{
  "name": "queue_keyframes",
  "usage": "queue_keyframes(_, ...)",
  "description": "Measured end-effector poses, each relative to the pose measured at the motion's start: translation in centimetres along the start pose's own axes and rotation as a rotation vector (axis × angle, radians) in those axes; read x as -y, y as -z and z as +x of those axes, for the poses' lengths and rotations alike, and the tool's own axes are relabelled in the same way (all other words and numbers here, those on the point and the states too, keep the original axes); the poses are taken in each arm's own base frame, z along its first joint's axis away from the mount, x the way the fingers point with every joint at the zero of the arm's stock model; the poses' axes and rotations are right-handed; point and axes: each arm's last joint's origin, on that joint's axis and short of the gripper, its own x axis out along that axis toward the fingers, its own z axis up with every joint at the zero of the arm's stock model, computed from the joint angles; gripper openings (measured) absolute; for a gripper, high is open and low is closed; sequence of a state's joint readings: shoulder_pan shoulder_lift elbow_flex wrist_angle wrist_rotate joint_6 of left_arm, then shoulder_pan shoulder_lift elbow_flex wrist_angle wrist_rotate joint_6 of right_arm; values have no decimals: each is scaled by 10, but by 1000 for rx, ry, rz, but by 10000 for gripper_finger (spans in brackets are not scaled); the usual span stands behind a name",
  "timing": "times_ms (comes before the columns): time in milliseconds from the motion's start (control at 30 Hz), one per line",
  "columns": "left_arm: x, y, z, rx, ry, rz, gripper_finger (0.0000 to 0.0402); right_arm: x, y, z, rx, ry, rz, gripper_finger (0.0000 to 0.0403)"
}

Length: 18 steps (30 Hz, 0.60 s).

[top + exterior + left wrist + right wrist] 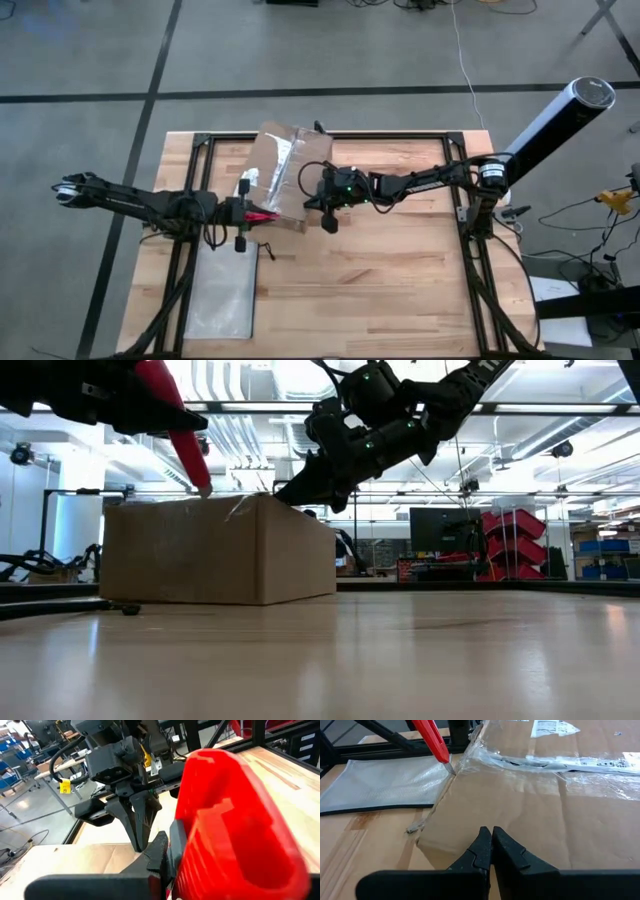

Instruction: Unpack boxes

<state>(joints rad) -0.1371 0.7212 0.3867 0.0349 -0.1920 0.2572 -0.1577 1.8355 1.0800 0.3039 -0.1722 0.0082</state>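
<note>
hidden: knife (432,741) handle cut off
left gripper (243,212): clenched on knife, tip at box (282,176) edge
right gripper (491,849): clenched, empty, pressing box top

Cardboard box (285,170): plain brown, its top crossed by clear, glossy packing tape (545,765) that showed silvery-white; white label (554,727) printed with small dark text.
Utility knife (432,740): solid bright red, with a short grey blade tip.
Zip pouch (222,290): translucent grey-white with a fine mesh pattern and a dark edge.
Tabletop (400,280): pale blond wood in lengthwise plank strips, bordered by a black frame.
Left gripper (243,213) and right gripper (491,842): matte black; a small green light showed on the right arm.
</note>
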Motion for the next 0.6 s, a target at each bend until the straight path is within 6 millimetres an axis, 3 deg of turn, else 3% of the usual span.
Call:
queue_keyframes(333, 1, 0, 5, -21, 3, 3, 32, -11, -20, 2, 93, -60, -26, 13)
queue_keyframes(600, 1, -1, 8, -11, 4, -1, 32, -36, -27, 5, 113, -69, -126, 140)
